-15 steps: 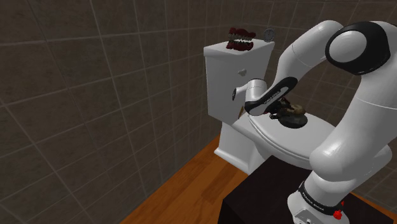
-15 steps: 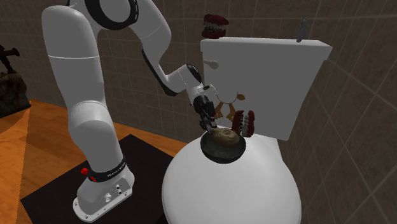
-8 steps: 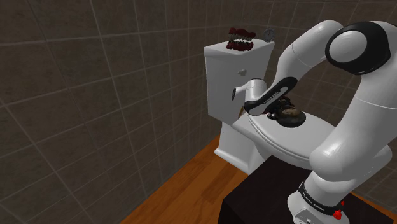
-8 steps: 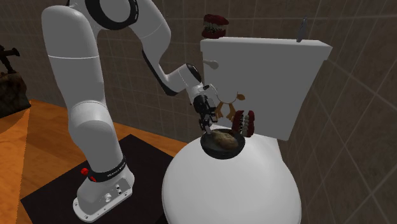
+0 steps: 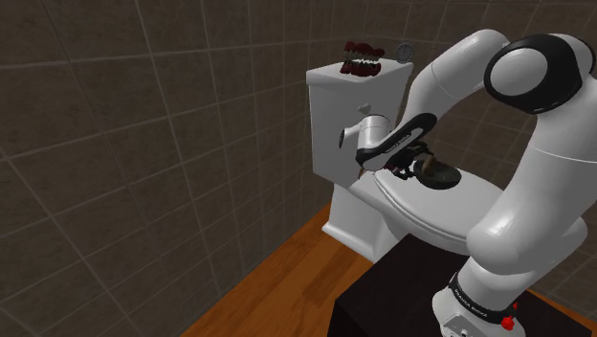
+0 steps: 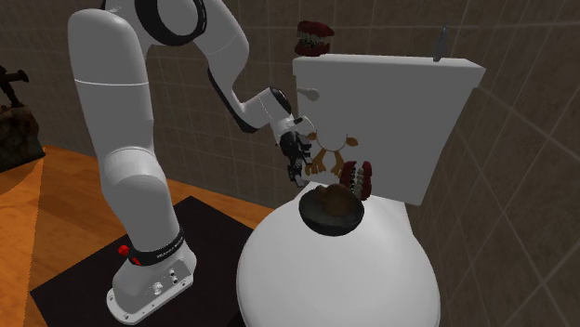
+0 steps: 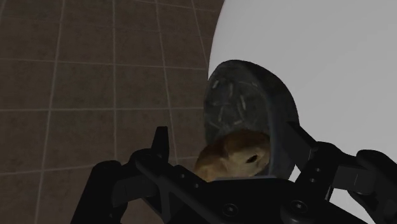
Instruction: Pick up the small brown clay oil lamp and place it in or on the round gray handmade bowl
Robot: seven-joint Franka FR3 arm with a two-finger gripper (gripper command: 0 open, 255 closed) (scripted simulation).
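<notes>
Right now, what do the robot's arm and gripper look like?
The glossy white arm has rounded segments with dark joint rings. A black band with white lettering circles its base, near a red button. The two-finger gripper is all black.

We are seeing the white arm [image 5: 531, 215] standing up from the lower right of the shoulder view, bending at its dark joint near the upper right and reaching down toward the middle of the frame. In the second exterior view its wrist [image 6: 265, 107] is angling down and rightward at centre frame, with the black gripper [image 6: 297, 173] pointing downward. In the wrist view its fingers [image 7: 160, 149] are standing apart, clasping nothing.
</notes>
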